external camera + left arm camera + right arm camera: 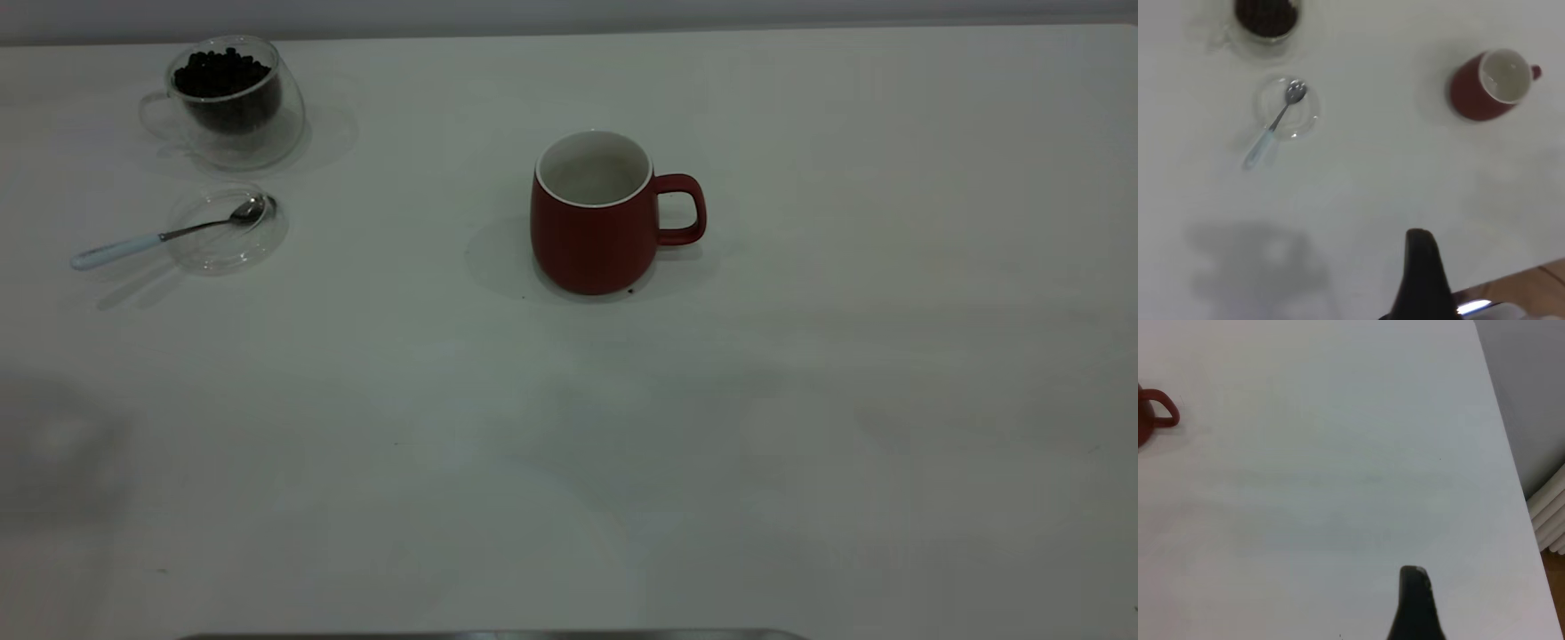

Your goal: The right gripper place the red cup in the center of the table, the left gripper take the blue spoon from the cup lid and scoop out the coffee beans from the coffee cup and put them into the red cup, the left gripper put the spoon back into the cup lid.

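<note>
The red cup stands upright near the middle of the worktop, handle toward the right edge, its white inside bare; the placing step looks done. Near the far left corner the coffee cup holds the coffee beans. Just in front of it lies the cup lid, with the blue spoon resting across it: metal bowl inside the lid, pale handle running out over the rim toward the left edge.

The left tool hangs above bare worktop, well apart from the spoon; only one dark finger shows, so its opening cannot be told. The spoon lies on the left arm's side, so that arm is the nearer. The right tool hangs near the right edge, its opening likewise unclear.
</note>
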